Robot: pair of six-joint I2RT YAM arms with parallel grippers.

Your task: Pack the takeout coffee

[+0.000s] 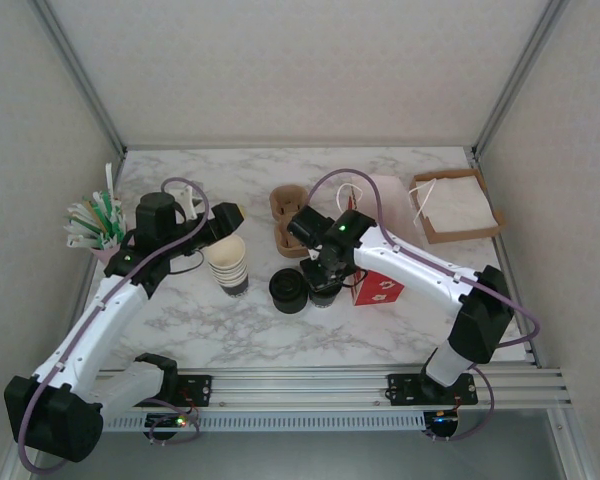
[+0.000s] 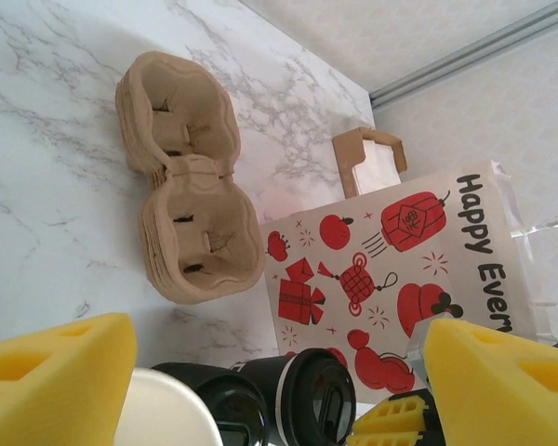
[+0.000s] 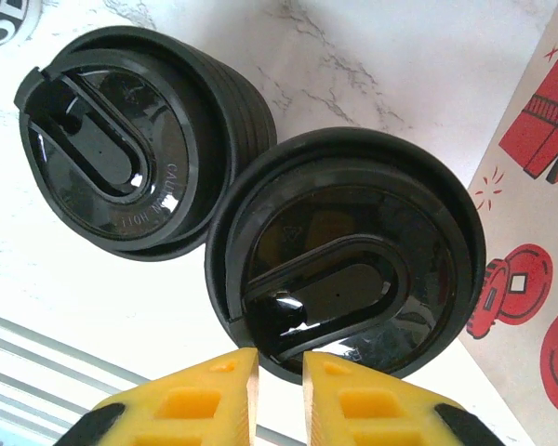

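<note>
The takeout coffee [image 3: 344,269], a dark cup under a round black lid, stands on the marble table beside the stack of bare black lids [image 3: 130,158]. My right gripper [image 3: 279,390] hovers right over the coffee's near rim, its yellow fingers parted by a narrow gap with nothing between them. From above, the right gripper [image 1: 325,272] covers most of the coffee [image 1: 325,293]. My left gripper [image 2: 279,390] is wide open and holds nothing. It looks across at the coffee [image 2: 307,395] and sits by the stack of cream cups [image 1: 228,264].
A red-and-white printed paper bag [image 1: 378,288] lies just right of the coffee. Brown pulp cup carriers [image 1: 285,218] rest behind it. Straws [image 1: 95,222] stand at far left. A brown box of napkins [image 1: 455,205] sits at the back right.
</note>
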